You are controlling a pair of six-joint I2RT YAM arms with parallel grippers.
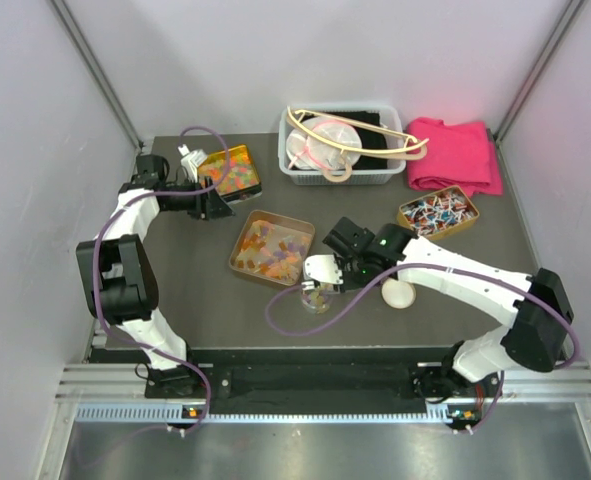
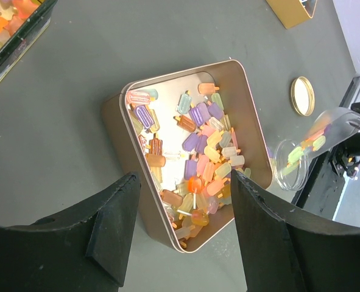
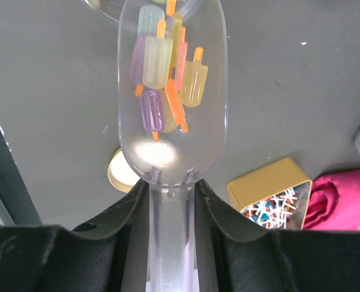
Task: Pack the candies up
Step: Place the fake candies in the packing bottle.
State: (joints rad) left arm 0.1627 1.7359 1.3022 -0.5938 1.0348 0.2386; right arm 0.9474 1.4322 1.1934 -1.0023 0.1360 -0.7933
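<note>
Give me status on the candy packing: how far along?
Done: the lid is off the jar and lies on the table; a few pieces seem to be inside the jar.
In hand: the right gripper is shut on the clear scoop, which is loaded with candies and tipped at the jar's mouth. The left gripper is open beside the tin, holding nothing.
Left: the tin holds plenty more, and the jar is not capped.

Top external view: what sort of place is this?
Probably a lab data-collection cell: plain grey enclosure walls with metal frame posts, two arms mounted on a dark table, and staged props like the tin of popsicle-shaped candies.
</note>
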